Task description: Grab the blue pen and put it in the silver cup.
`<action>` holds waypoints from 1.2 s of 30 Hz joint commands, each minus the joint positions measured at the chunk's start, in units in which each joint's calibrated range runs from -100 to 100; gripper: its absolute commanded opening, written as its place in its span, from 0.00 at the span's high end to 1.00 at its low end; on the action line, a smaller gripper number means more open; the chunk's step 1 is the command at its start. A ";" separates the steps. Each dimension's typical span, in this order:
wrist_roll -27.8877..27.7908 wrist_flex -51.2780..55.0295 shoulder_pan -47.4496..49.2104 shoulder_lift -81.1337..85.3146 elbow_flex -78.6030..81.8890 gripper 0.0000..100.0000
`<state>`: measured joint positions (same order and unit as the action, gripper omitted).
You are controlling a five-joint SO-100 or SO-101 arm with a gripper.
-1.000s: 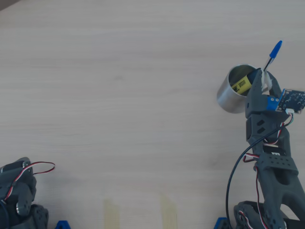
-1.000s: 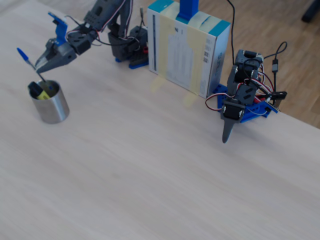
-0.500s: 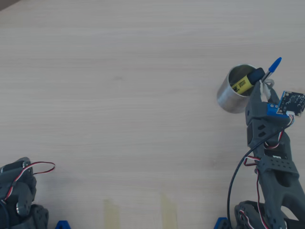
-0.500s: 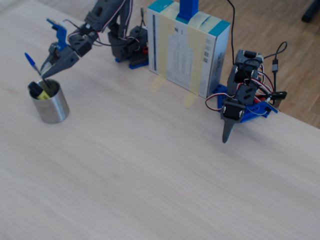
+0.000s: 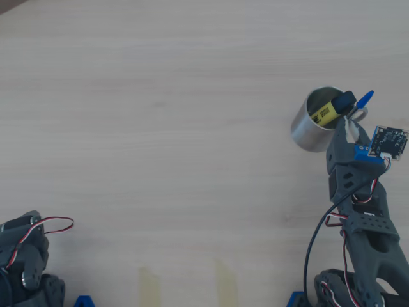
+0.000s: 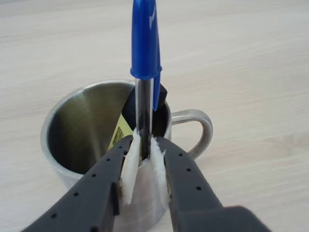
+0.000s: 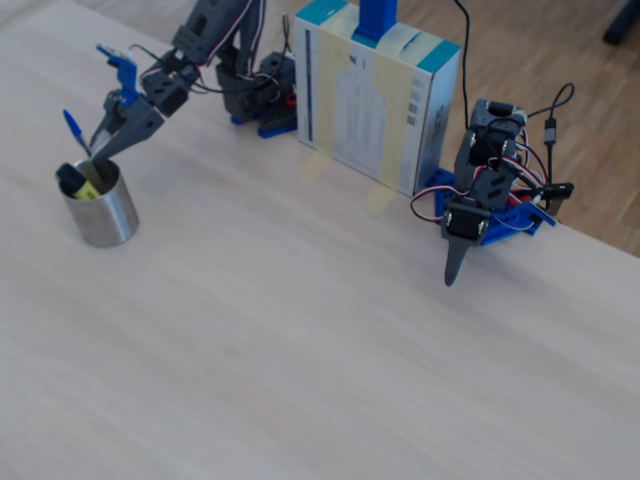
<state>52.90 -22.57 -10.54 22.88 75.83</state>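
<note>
Brushed metal marks the cup (image 6: 91,140), which stands on the pale wood table (image 5: 160,128) with its handle (image 6: 198,130) to the right in the wrist view. A yellow marker (image 5: 327,112) with a black cap already leans inside it.

The gripper (image 6: 144,154) is clenched on the pen (image 6: 145,72): in the wrist view both white pads (image 6: 130,166) press the clear barrel low down, with the blue cap uppermost. The pen stands near upright at the cup's near rim, on the handle side. Its lower end is hidden behind the pads, so whether it has entered the mouth cannot be told from that view. The overhead view shows the cap (image 5: 364,99) projecting just beyond the rim, by the handle.

Judgement: the low grip keeps the long pen steady and lets the tip lead into the mouth. Placement looks close to done, with release not yet made. Risk lies in the marker crowding that side, and in the pen tipping out, being longer than the cup is deep.

A second arm (image 7: 485,200) sits idle, well apart, beside a box (image 7: 375,110).
</note>
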 commanded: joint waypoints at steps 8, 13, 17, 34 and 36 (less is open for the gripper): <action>0.11 0.22 -0.63 -0.11 0.67 0.98; 0.11 0.22 -0.63 -0.11 0.76 0.98; 0.11 0.22 -0.63 -0.11 0.76 0.98; 0.11 0.31 -0.11 -0.11 0.76 0.98; 0.11 0.31 -0.02 -0.11 0.67 0.98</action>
<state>52.95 -22.57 -10.54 22.88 76.47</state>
